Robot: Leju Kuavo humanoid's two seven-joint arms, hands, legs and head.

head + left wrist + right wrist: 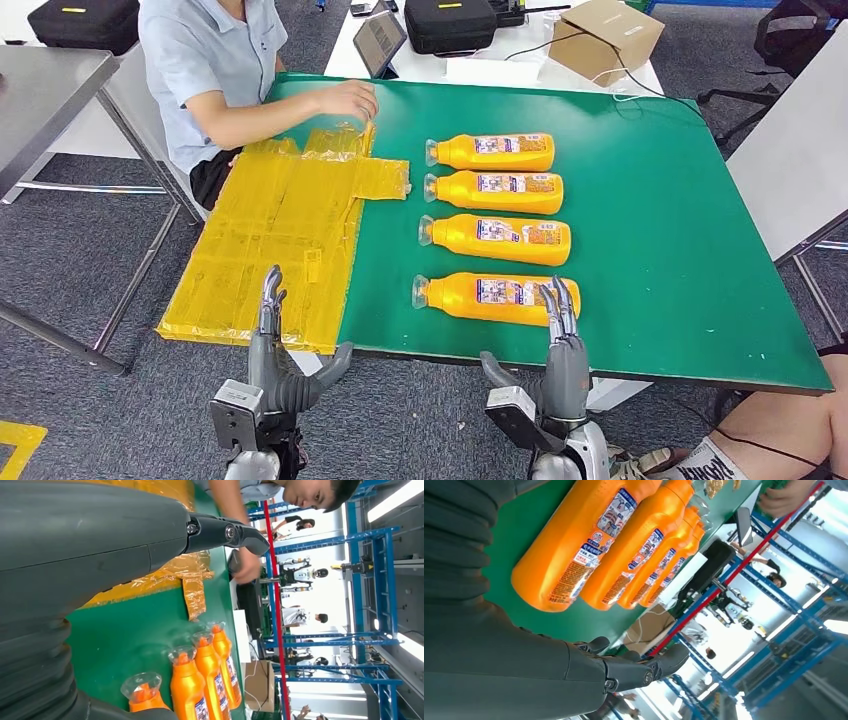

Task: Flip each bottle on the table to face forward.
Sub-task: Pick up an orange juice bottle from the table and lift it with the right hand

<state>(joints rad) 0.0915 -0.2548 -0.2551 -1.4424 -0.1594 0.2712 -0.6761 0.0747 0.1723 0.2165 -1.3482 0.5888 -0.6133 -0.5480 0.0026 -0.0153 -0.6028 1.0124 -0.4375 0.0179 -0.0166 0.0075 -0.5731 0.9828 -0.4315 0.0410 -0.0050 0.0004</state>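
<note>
Bare green table lies right of the four bottles; yellow sheet crowds their left.

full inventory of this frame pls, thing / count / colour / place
bottles: 4, orange with clear caps, lying in a row mid-table, caps toward the yellow sheet
table: 1, green top
yellow sheet: 1, crinkled plastic, on the table's left part
tablet: 1, dark, propped beyond the far edge
cardboard box: 1, brown, far right on a white surface
black cases: 2, one beside the box, one far left
person: 1, light blue shirt, far left, hand raised near the sheet
left hand: open, over the sheet's near edge
right hand: open, at the nearest bottle
</note>
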